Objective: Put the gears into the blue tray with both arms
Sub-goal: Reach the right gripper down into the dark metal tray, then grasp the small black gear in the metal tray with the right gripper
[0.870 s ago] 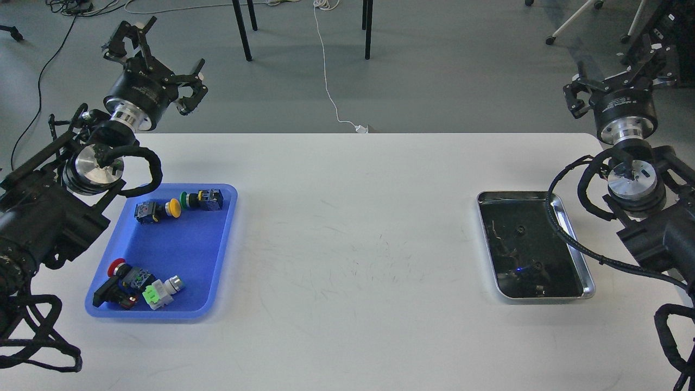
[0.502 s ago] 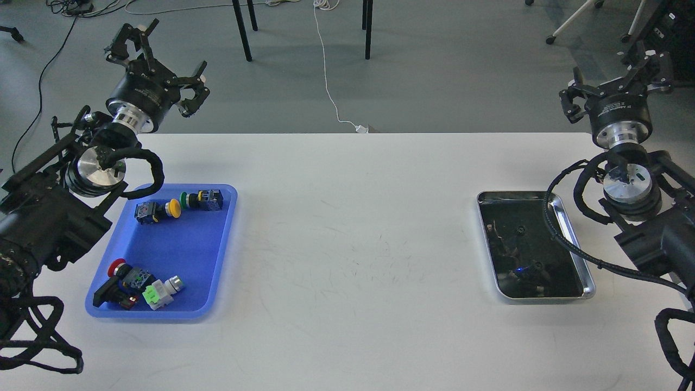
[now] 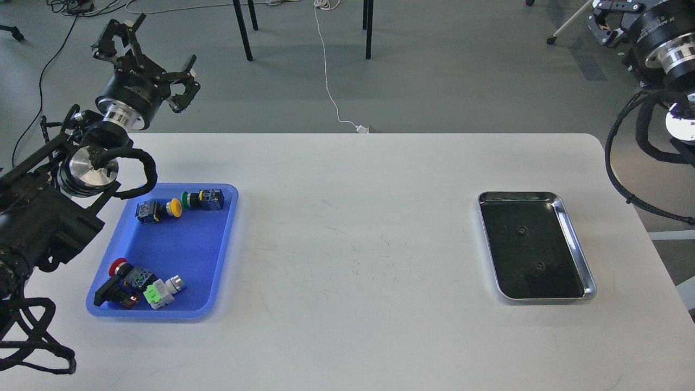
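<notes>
Two small black gears (image 3: 521,231) (image 3: 539,266) lie in the shiny silver tray (image 3: 576,247) at the right. The blue tray (image 3: 179,247) sits at the left and holds several colourful push-button switches (image 3: 179,204); I see no gear in it. My left gripper (image 3: 149,57) hovers beyond the table's far left edge, above and behind the blue tray, open and empty. My right gripper (image 3: 611,13) is high at the top right corner, far from both trays. The frame edge cuts it off, so its fingers cannot be read.
The white table (image 3: 353,260) stretches between the trays. My left arm's thick links (image 3: 38,228) overhang the table's left edge beside the blue tray. A black cable loop (image 3: 624,174) hangs off the right arm past the table's right edge. Chair legs (image 3: 244,27) stand on the floor behind.
</notes>
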Controlling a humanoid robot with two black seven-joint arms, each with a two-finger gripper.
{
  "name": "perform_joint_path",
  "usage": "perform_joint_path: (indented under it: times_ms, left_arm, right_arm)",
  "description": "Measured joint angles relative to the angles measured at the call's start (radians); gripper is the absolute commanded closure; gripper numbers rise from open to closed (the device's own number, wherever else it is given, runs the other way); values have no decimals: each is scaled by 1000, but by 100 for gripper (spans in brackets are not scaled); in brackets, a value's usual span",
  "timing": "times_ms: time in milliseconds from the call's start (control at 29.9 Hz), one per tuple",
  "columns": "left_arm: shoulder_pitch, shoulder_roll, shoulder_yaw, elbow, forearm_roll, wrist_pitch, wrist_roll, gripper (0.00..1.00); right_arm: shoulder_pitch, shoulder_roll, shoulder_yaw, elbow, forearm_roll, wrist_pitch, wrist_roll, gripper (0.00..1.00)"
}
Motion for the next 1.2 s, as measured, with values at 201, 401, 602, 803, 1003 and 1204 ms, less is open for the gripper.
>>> perform_joint_path:
  times_ms: [201,401,602,803,1003,1204]
  left_arm:
    - [15,89,-10,-127,2,13,0,2]
    - [70,155,-11,-217,3,24,-1,2]
    - [103,156,3,-221,9,23,2,2]
    - [115,141,6,-220,12,23,2,2]
    - [116,140,7,-215,13,21,3,2]
    - [118,142,7,-212,14,21,3,2]
  right_arm:
    - [260,5,-375,59,-64,-27,-65,1]
    - [475,25,-767,152,-305,-26,-67,1]
    - [574,39,-1051,304,-599,-23,-62,1]
    - [590,38,-1258,414,-912,-23,-61,1]
    - [557,72,-1420,456,-1038,-25,-60,1]
    - [486,86,-1458,452,-1052,-26,-66,8]
